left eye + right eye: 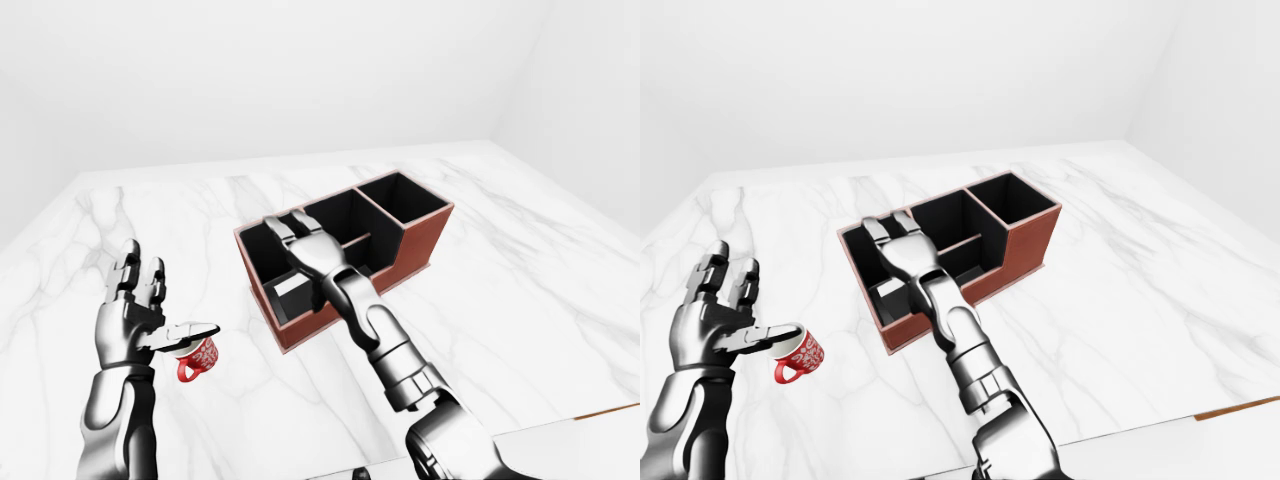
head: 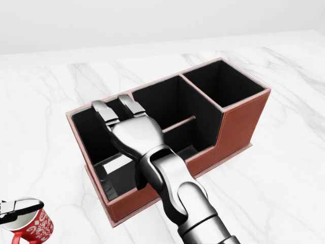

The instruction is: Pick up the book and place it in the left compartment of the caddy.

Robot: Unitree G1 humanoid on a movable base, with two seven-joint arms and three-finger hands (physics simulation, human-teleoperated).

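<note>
The brown caddy (image 2: 242,116) with black compartments stands on the white marble table (image 2: 284,168). My right hand (image 2: 114,108) reaches over the caddy's left compartment with its fingers (image 2: 101,110) stretched out, open and holding nothing. A pale flat thing, seemingly the book (image 2: 112,164), lies low inside that left compartment under my wrist; most of it is hidden. My left hand (image 1: 140,295) is open at the left of the left-eye view, well clear of the caddy.
A red patterned mug (image 1: 200,356) stands on the table just under my left hand's thumb (image 1: 195,331). The table's near edge, with a brown strip (image 1: 610,410), shows at the bottom right of the left-eye view.
</note>
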